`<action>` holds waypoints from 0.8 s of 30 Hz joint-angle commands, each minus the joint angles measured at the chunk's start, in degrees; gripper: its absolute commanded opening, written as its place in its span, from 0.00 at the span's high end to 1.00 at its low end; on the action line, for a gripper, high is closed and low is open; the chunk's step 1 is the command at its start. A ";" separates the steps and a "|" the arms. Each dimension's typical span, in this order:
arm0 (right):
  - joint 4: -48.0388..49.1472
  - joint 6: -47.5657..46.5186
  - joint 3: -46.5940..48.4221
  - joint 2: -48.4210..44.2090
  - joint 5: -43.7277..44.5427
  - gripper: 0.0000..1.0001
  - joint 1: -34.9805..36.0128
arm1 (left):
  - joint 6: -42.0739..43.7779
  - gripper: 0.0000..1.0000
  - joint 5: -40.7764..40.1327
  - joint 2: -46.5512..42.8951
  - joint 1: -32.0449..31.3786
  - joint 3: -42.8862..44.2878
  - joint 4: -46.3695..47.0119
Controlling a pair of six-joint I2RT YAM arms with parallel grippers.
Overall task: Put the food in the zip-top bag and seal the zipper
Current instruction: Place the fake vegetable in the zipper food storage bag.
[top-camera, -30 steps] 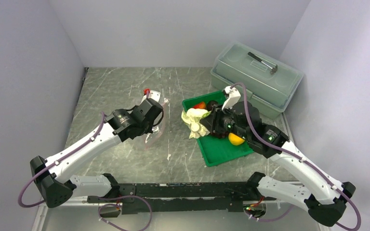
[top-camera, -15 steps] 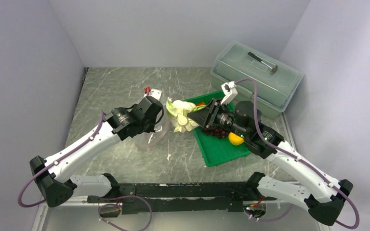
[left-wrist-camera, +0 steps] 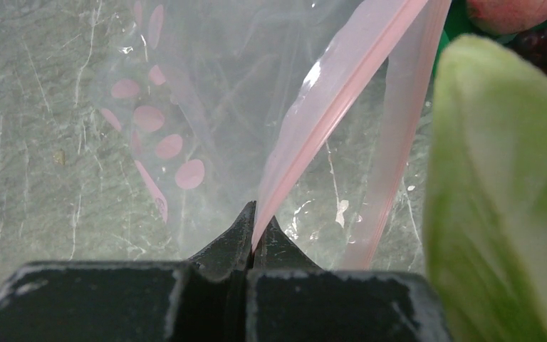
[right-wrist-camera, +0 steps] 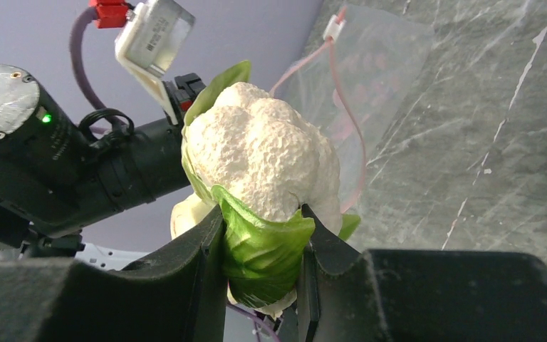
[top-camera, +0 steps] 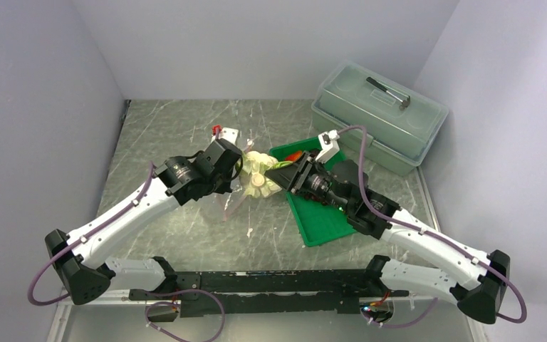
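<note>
White-and-green vegetable [right-wrist-camera: 263, 171]: clamped in half-closed right gripper [right-wrist-camera: 260, 217], just beside zip-top bag [left-wrist-camera: 206, 85] mouth, middle of table [top-camera: 171, 128] | left gripper [left-wrist-camera: 253, 222]: fully closed, pinching zipper [left-wrist-camera: 327, 107] | risk: bulky head may snag slack lip, tugging strip free.

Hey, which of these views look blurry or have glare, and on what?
Left wrist: the cauliflower is a green out-of-focus blur at the right, and a glare spot sits on the zipper. Right wrist: the cauliflower is sharp and well lit. Top view: even light, sharp, only faint shadows.
</note>
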 commanded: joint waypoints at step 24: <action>21.46 12.62 -9.30 4.01 18.58 0.93 8.77 | -8.53 1.00 2.49 -5.60 0.55 1.58 1.98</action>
